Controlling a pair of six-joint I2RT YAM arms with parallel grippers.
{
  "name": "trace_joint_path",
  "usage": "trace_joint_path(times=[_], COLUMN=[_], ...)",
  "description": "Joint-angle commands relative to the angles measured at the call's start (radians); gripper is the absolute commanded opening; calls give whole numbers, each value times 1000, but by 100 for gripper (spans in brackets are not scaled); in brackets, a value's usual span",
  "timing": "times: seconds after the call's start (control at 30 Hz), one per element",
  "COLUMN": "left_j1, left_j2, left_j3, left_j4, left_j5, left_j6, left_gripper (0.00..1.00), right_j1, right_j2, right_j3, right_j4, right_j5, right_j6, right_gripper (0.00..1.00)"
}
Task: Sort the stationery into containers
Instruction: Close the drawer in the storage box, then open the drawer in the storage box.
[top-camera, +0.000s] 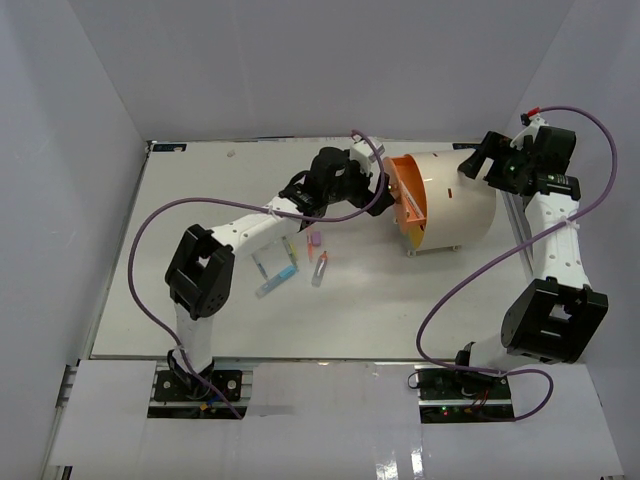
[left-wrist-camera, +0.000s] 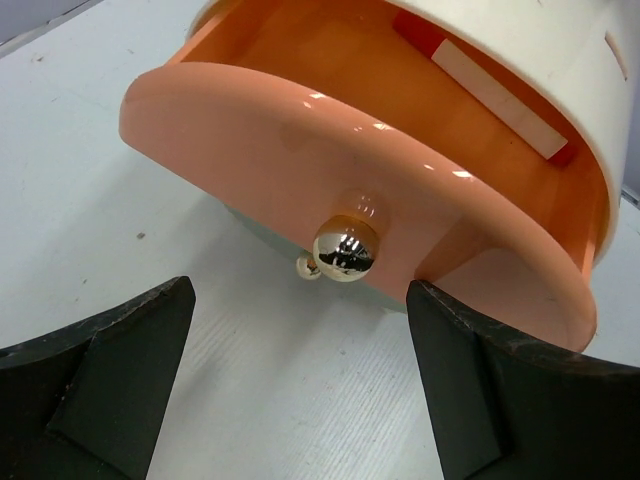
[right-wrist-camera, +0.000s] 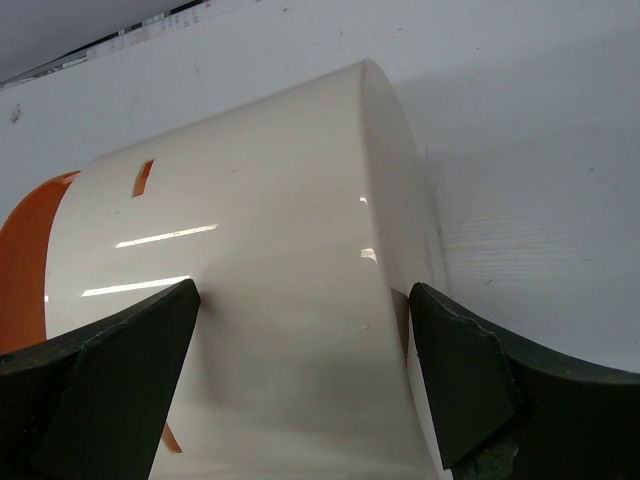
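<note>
Starting with the top view: the pens (top-camera: 316, 240) lay loose on the table (top-camera: 240, 305), a small scatter at about 8 o'clock from the drum (top-camera: 455, 205). A red-and-white stick showed inside the drum, so sorting looked begun: a drawer (top-camera: 407, 195) stood part way out and every loose pen was left to move. The drum lay on its side at roughly 2 o'clock on the table, orange face pointing to 9 o'clock. The left claw (top-camera: 378, 185) sat at that face. The right claw (top-camera: 478, 160) sat at the drum's 1 o'clock shoulder. The pens read as thin plastic sticks in clear, blue, pink and orange; too small to tell types.

Left wrist view: the left claw (left-wrist-camera: 300, 400) was spread wide, holding nothing, matte black fingers (left-wrist-camera: 100, 390) at 8 and 4 o'clock of the frame. Between and beyond them hung a round, mirror-bright brass knob (left-wrist-camera: 345, 250) on the glossy, curved orange drawer front (left-wrist-camera: 250, 140). A second, smaller knob (left-wrist-camera: 308, 266) peeked out at its 8 o'clock. The drawer's inside looked bare apart from a red-and-white stick (left-wrist-camera: 500, 95). My guess: the claw was lined up on the knob, not yet closed on it.

Right wrist view: the right claw (right-wrist-camera: 300, 380) was also wide, straddling the drum's smooth, shiny cream wall (right-wrist-camera: 260, 300). Could not tell whether the fingers (right-wrist-camera: 110, 380) touched it. Small slots (right-wrist-camera: 143, 178) cut the wall at 10 o'clock; the orange face edged in at 9 o'clock.
</note>
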Motion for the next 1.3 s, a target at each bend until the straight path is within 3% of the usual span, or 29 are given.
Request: trace_joint_path(times=[0.0,0.43,0.63,1.0,1.27], left_j1=[-32,-70,-70,-47,-19], left_j2=[22,163,165,2,30], left_j3=[75,231,219,-46,-83], left_j4=[32,81,105,171,210], left_j5=[17,10,-10,-33,62], left_j6=[49,71,48,11,34], left_gripper=[98,98,98,98,98], right_j1=[-1,-1,-1,-3,-3], right_j2=[-7,-20,-26,-35,-44], right_j3=[-16,-39,-39,-27,-30], right_j4=[24,30,33,32,32], right_j5=[-56,-60,-54,-33,-28], right_j6=[4,1,-7,-13,-22], right_gripper=[92,92,91,90,90])
